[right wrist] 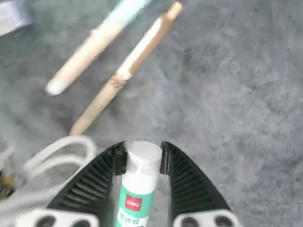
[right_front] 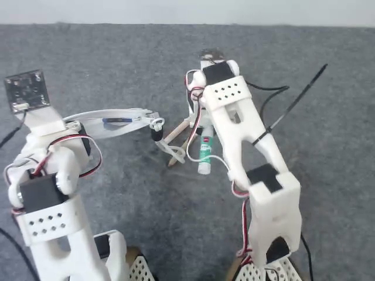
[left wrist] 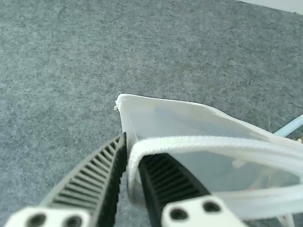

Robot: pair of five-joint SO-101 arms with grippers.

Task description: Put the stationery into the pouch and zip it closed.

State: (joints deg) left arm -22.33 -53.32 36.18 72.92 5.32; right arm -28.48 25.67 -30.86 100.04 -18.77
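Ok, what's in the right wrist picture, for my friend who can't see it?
The right gripper is shut on a white glue stick with a green label. Past it, a tan pen and a paler pen lie side by side on the grey mat.

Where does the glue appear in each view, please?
High view: the glue is near the centre, under the right arm, beside the pens.
Right wrist view: the glue is clamped by its cap in the right gripper, with the pens farther off.
Left wrist view: the left gripper pinches the pouch.
Shared landmark: the grey carpet.
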